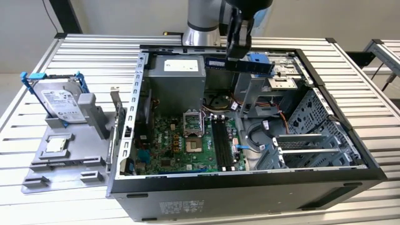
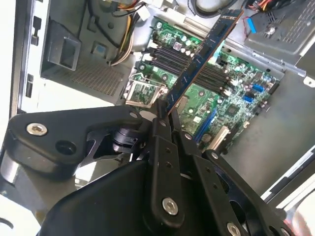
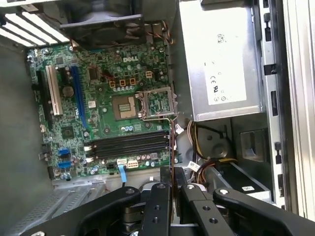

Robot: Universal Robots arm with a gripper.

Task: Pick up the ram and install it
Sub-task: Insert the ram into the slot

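Note:
My gripper [image 1: 236,55] hangs above the open computer case [image 1: 250,187], over its far side. It is shut on the ram [image 1: 240,64], a long dark stick that juts out level toward the exterior view's right. In the second wrist view the ram [image 2: 202,61] runs out from the closed fingertips of the gripper [image 2: 165,112] over the green motherboard. In the first wrist view the ram [image 3: 172,142] shows edge-on, just beyond the gripper [image 3: 172,173]. The black memory slots [image 1: 222,140] [image 3: 128,142] lie well below, apart from the ram.
A silver hard drive [image 1: 59,101] in a blue bracket stands on a grey holder on the exterior view's left, with a square silver chip [image 1: 56,145] in front of it. Inside the case are the power supply [image 1: 178,75], the processor socket [image 1: 192,129], loose cables and a metal drive cage [image 1: 306,140].

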